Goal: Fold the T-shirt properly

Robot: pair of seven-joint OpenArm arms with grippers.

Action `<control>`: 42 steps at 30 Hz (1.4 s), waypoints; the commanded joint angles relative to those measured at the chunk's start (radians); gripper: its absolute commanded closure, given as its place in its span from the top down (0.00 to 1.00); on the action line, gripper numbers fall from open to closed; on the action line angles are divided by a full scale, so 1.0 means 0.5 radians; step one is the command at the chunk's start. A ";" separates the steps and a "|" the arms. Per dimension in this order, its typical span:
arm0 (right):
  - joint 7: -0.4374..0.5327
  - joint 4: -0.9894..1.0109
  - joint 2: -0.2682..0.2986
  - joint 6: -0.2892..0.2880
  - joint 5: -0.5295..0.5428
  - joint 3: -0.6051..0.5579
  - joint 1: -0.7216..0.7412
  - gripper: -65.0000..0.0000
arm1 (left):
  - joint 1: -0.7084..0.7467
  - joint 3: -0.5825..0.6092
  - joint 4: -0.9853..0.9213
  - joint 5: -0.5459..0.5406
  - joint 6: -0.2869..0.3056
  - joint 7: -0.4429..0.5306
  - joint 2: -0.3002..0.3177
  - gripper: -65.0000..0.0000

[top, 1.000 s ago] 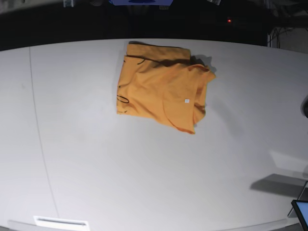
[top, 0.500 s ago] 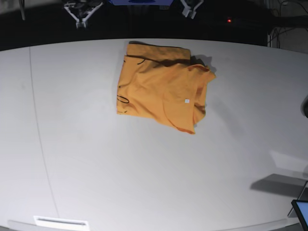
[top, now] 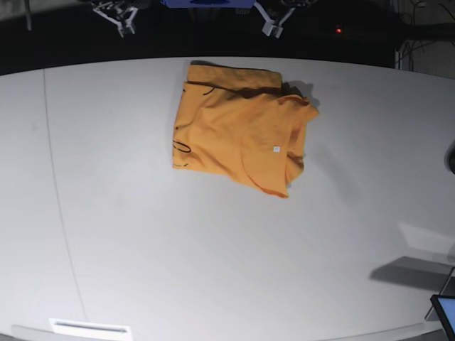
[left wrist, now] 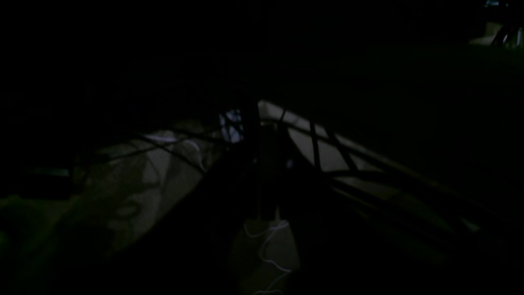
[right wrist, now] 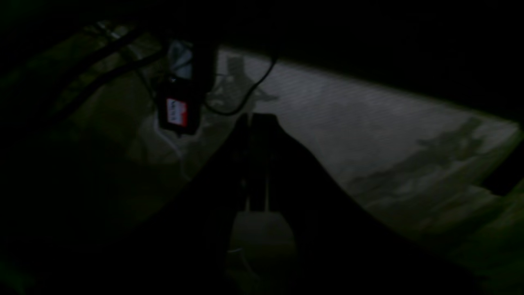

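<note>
The orange-yellow T-shirt (top: pixel 238 128) lies folded into a rough rectangle on the far middle of the white table (top: pixel 213 249). Its small white tag (top: pixel 276 148) faces up, and thin dark threads (top: pixel 182 146) curl at its left edge. Both grippers hang beyond the table's far edge, over the dark background, well apart from the T-shirt. The right gripper (top: pixel 119 14) is at the top left and the left gripper (top: pixel 270 27) at the top middle. Both wrist views are nearly black, showing only dim cables and floor; the finger silhouettes there stand together with nothing between them.
A white label strip (top: pixel 91 328) sits at the table's near left edge. A screen corner (top: pixel 446 312) and its stand poke in at the bottom right. A thin seam (top: pixel 60 206) runs down the table's left side.
Both grippers have come into view along the top edge; the left one has dropped slightly lower and to the left. The T-shirt has not moved.
</note>
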State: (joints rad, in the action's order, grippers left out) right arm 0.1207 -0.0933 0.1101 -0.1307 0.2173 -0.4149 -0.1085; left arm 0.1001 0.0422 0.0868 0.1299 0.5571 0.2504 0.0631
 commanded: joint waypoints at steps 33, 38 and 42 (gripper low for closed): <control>0.015 -0.014 0.009 -0.016 0.006 0.000 0.013 0.00 | -0.042 0.000 0.006 0.009 0.026 0.004 -0.014 0.00; 0.018 -0.014 0.005 -0.016 0.006 0.000 0.013 0.00 | -0.045 0.000 0.006 0.009 0.026 0.004 -0.030 0.00; 0.018 -0.018 0.005 -0.016 0.006 0.000 0.013 0.00 | -0.067 0.000 0.006 0.009 0.026 0.004 -0.039 0.00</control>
State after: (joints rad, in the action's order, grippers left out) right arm 0.1246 -0.1001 0.1097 -0.1371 0.2173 -0.4149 -0.1005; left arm 0.0689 0.0414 0.0875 0.1307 0.5568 0.2462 0.0441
